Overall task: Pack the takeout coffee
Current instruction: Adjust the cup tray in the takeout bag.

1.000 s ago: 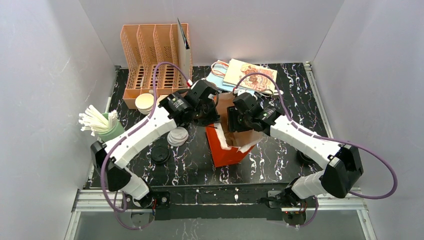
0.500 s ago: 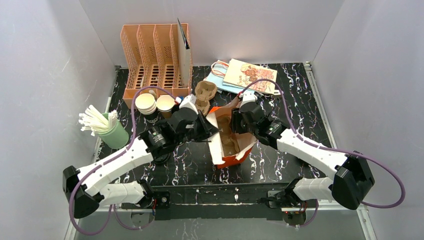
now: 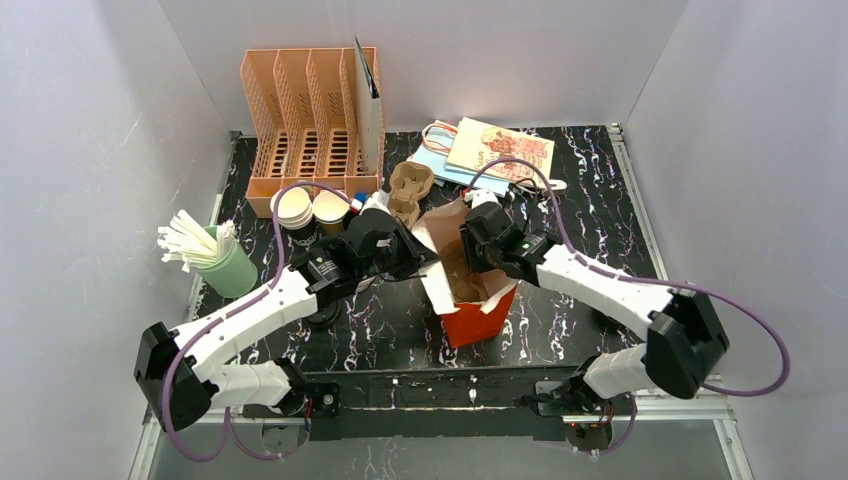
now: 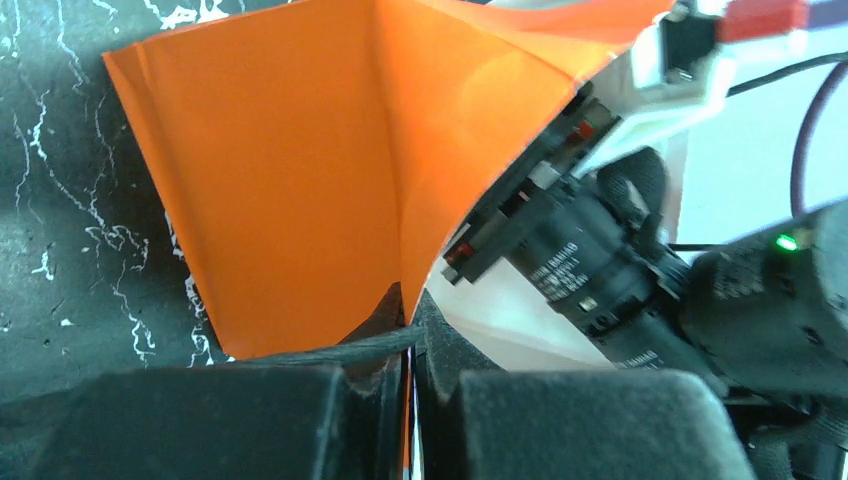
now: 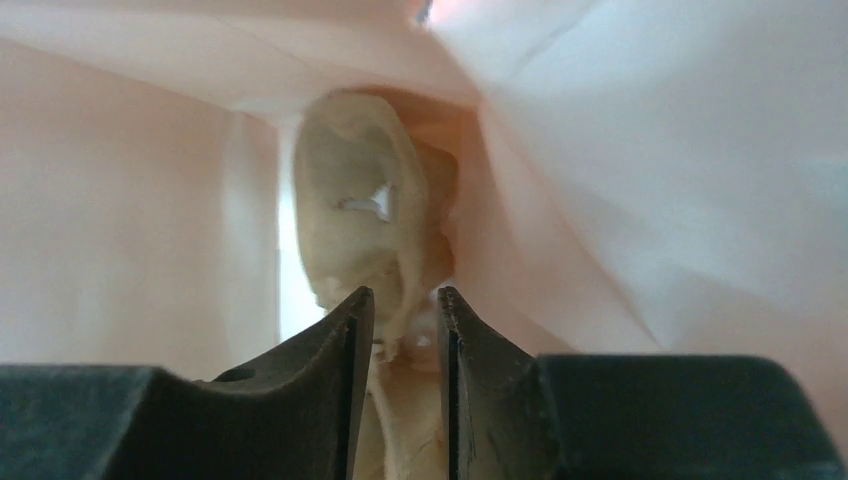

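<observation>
An orange paper bag point(image 3: 482, 316) stands open at the table's middle. My left gripper point(image 3: 421, 262) is shut on its left rim; the left wrist view shows orange paper point(image 4: 290, 180) pinched between my fingers point(image 4: 412, 322). My right gripper point(image 3: 469, 256) reaches into the bag's mouth and is slightly open and empty above a beige pulp cup carrier point(image 5: 350, 210), which lies inside the bag's pale walls point(image 5: 650, 150). Two brown kraft cups point(image 3: 293, 208) point(image 3: 330, 207), white inside, stand upright by the rack, away from both grippers.
A second pulp carrier point(image 3: 410, 188) lies behind the bag. An orange file rack point(image 3: 305, 110) stands at the back left. A green cup of white sticks point(image 3: 215, 255) is at the left. Booklets and bags point(image 3: 495, 150) lie at the back right.
My left arm has drawn back from the far middle and now pinches the bag's rim. The bag has shifted slightly right and stands more upright. My right gripper stays in its mouth.
</observation>
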You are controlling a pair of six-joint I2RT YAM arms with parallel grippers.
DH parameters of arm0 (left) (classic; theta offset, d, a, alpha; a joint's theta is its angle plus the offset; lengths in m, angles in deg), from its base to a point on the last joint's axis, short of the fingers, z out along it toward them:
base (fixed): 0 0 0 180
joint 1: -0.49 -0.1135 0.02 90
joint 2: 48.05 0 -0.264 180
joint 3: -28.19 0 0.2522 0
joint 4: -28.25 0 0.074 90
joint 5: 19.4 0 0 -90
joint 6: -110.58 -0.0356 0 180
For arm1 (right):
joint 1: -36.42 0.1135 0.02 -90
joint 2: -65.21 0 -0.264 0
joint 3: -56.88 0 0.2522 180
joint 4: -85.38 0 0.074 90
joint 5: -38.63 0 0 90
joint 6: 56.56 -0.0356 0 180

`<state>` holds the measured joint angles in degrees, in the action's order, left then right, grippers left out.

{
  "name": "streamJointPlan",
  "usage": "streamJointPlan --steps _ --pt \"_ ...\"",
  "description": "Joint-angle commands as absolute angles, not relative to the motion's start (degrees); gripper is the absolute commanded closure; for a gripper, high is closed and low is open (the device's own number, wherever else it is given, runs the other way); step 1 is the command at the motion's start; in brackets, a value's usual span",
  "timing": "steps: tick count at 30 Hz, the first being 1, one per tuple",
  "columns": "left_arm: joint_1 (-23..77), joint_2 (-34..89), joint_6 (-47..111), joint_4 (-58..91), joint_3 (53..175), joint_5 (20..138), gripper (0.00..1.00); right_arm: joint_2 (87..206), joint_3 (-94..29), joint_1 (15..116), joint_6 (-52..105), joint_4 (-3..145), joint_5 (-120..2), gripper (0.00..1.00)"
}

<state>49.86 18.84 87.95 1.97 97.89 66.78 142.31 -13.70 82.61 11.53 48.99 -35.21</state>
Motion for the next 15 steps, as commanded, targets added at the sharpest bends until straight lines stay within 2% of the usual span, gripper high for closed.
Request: streamJointPlan --steps 1,4,15 --pt "49.5 19.1 91.1 -3.4 98.7 67.6 1.00 147.1 -17.4 82.5 10.7 42.8 -31.8 0.63" --pt "49.5 20.4 91.7 -6.4 99.9 68.6 1.00 147.8 -16.2 82.5 10.0 42.4 -32.6 0.63" --pt "49.5 22.0 90.3 -18.0 105.3 69.4 1.00 152.6 -15.7 82.5 7.3 43.3 -33.7 0.81"
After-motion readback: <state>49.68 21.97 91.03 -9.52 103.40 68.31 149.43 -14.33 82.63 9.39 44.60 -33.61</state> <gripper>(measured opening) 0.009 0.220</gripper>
